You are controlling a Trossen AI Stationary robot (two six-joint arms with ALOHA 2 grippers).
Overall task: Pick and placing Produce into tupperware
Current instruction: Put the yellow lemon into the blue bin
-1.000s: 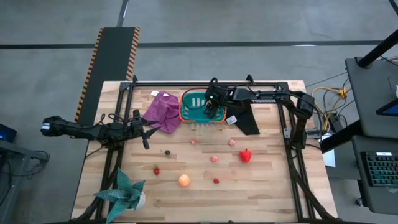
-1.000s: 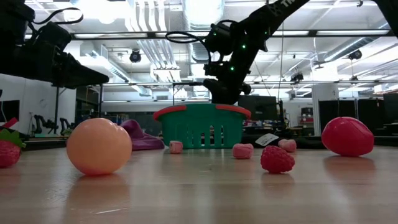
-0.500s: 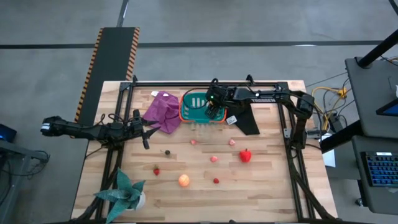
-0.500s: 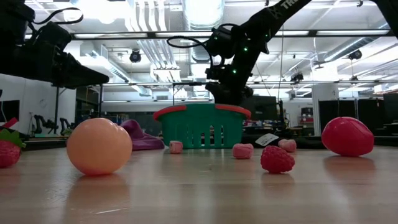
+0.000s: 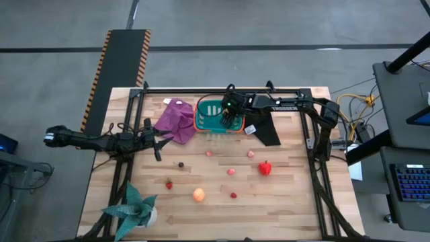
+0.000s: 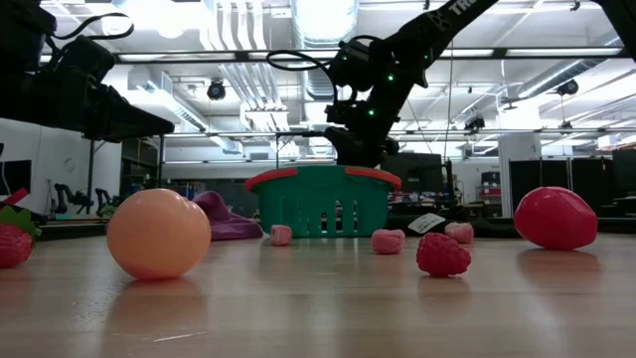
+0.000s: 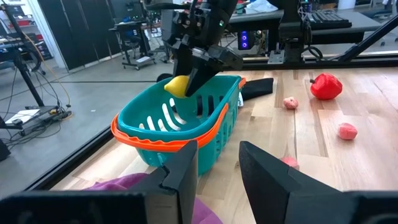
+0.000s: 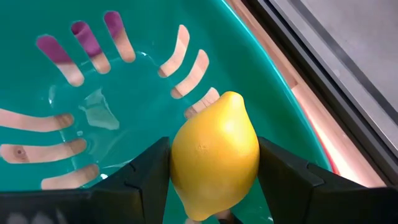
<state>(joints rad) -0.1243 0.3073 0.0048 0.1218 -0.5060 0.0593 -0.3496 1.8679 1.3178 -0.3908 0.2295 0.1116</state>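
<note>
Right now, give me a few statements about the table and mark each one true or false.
1. The right claw holds a lemon over the green basket. True.
2. The lemon already lies on the basket floor. False: it is held between the fingers, above the floor.
3. The red pepper is inside the basket. False: it sits on the bare table.
4. The orange ball is out on the table. True.
5. The left claw is gripping the purple cloth. False: nothing is between its fingers.
</note>
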